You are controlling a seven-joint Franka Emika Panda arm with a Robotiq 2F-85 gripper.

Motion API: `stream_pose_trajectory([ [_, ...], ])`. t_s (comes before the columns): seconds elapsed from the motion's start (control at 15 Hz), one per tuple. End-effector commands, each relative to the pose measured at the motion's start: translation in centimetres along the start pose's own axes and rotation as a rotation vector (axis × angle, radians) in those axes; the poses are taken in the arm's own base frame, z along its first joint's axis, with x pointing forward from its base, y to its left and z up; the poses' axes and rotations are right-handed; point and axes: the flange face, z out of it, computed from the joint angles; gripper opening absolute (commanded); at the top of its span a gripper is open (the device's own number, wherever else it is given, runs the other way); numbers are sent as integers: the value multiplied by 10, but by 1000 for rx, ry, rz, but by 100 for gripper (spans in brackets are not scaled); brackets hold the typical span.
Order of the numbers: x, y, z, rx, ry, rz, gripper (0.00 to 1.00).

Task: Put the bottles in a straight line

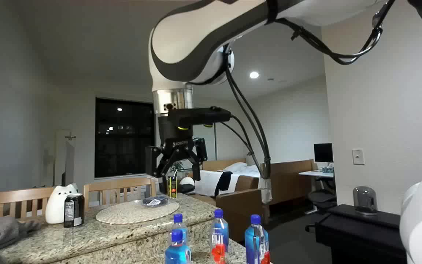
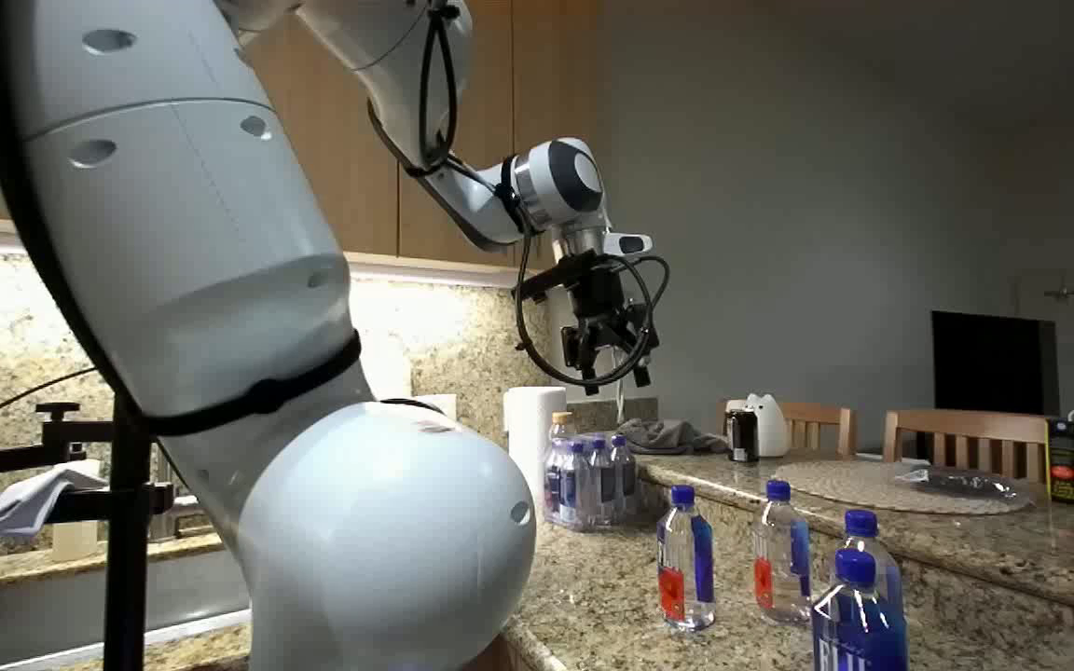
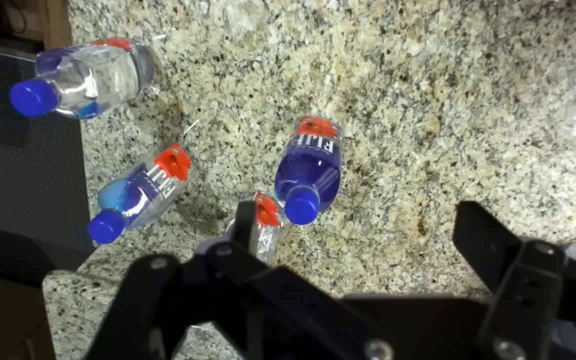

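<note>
- Granite counter [image 2: 593, 585] bears four clear bottles [image 2: 686, 568] with blue caps, all upright, in an uneven, bent group.
- Black gripper [image 1: 174, 172] hangs well above the counter, its fingers [image 3: 484, 245] spread wide apart.
- At upper left in the wrist view, one bottle [image 3: 98, 80] stands near the counter's edge; below it is a second bottle [image 3: 143, 190].
- Near the middle stands another bottle [image 3: 313, 165]; just beside it, a fourth bottle [image 3: 269, 217] is partly hidden behind the gripper.
- Farther back in an exterior view, a cluster of blue-capped bottles [image 2: 590, 485] stands beside a paper towel roll [image 2: 534, 443].
- On the raised ledge [image 2: 1012, 559] are a grey cloth [image 2: 672, 438], a black can [image 2: 741, 434], a white cat figure [image 2: 772, 429], a round mat [image 2: 826, 485] and a drink carton [image 2: 1066, 461].
</note>
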Motion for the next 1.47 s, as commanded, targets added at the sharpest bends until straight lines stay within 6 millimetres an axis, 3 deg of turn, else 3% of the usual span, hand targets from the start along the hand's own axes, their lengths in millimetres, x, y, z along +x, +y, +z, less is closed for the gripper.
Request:
stream_pose_trajectory([
  [0.0,0,0,-1,-1,-1,0,100],
  [0.53,7,5,-4,-1,17,21,100],
  [0.93,55,67,-12,40,81,129,100],
  [1.4,121,147,14,60,94,132,100],
])
